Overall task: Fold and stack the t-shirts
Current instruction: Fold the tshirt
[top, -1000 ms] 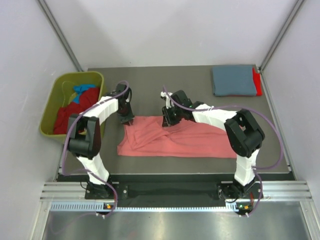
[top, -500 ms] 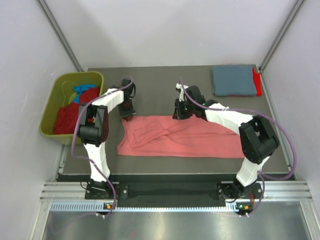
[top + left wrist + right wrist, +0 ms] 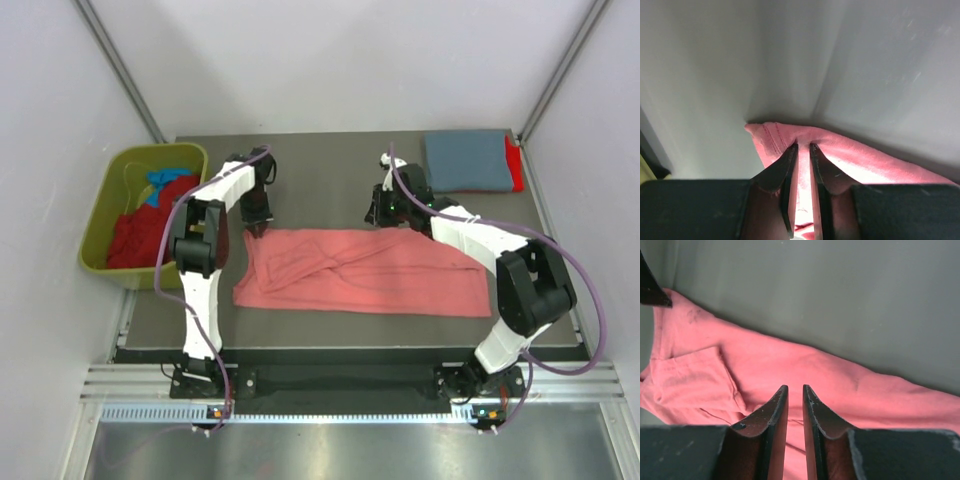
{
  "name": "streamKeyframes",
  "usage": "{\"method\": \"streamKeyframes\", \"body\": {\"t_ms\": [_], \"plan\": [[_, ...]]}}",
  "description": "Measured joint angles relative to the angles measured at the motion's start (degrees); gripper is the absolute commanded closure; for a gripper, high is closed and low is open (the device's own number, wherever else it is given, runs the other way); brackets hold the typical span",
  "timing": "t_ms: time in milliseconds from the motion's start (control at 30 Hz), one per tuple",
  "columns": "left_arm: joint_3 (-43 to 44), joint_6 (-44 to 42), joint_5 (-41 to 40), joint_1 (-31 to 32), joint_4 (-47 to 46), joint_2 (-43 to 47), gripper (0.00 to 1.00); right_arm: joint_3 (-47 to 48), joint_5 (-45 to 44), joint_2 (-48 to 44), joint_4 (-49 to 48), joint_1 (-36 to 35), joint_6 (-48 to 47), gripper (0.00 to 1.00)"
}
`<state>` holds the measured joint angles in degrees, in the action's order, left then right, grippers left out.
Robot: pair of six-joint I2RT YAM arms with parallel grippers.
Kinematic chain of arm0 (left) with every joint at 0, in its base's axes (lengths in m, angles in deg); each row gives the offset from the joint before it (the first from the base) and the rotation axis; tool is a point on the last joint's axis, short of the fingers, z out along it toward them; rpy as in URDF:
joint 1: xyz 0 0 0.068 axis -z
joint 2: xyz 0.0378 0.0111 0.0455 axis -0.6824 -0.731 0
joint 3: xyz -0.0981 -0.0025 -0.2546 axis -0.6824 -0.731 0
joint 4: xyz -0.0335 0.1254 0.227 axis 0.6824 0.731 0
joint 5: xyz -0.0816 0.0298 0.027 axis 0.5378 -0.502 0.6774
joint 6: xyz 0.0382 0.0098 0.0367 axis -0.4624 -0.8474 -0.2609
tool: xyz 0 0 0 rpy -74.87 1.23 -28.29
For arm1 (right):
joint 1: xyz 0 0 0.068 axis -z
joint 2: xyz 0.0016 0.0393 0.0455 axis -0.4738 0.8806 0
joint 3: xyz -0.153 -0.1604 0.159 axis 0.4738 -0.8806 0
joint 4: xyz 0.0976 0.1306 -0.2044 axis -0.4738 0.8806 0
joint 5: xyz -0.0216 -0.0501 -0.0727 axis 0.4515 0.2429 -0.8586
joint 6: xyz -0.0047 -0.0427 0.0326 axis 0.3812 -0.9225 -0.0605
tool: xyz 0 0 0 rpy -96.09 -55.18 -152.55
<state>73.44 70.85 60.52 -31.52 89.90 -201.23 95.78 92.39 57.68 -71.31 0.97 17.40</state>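
We saw the salmon-pink t-shirt (image 3: 360,272) spread flat and wide across the table (image 3: 330,170); everything below is placed w.r.t. that shirt. The left gripper (image 3: 258,222) sat at its far-left corner. In the wrist view its fingers (image 3: 789,170) were slightly apart at a raised hem of the shirt (image 3: 775,137), not yet closed on cloth. The right gripper (image 3: 385,215) hung at the far edge, approx. mid-right. Its fingers (image 3: 779,405) were drawn nearly together with only a slit between them, the shirt (image 3: 790,365) lying flat beneath. No cloth was caught there.

Left of the shirt stood the olive-green bin (image 3: 118,180), holding a dark red t-shirt (image 3: 130,235) and a bright blue one (image 3: 165,180). Beyond the far-right corner lay a folded grey-blue t-shirt (image 3: 465,160) atop a red one (image 3: 514,165). The left arm's links stood between bin and shirt. Purple cables looped over both arms.
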Motion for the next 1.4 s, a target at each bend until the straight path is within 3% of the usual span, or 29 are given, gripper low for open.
{"method": "streamKeyframes", "body": {"t_ms": [233,433,667,767,967,1400], "plan": [[6.1,-1.3,0.2,-0.5,-3.2,-2.1,0.78,0.0,0.1,0.0,0.3,0.1,-0.8,0.78],[4.0,-2.5,3.1,-0.9,-6.0,4.4,0.77,1.2,4.7,1.2,-0.3,-0.1,-2.7,0.71],[-7.1,-2.8,3.3,-1.1,-9.4,23.1,0.66,20.8,10.3,15.5,2.9,-3.0,-8.5,0.63],[-11.5,-3.8,4.8,-2.2,-10.9,26.8,0.63,27.5,11.1,20.5,3.9,-5.4,-10.4,0.63],[-10.6,-7.5,6.8,-4.2,-11.5,19.5,0.63,28.2,12.2,21.6,4.3,-8.5,-10.9,0.63],[-3.9,-12.5,5.3,-4.0,-11.3,5.6,0.62,17.9,10.6,14.0,3.8,-8.8,-11.6,0.63]]}}
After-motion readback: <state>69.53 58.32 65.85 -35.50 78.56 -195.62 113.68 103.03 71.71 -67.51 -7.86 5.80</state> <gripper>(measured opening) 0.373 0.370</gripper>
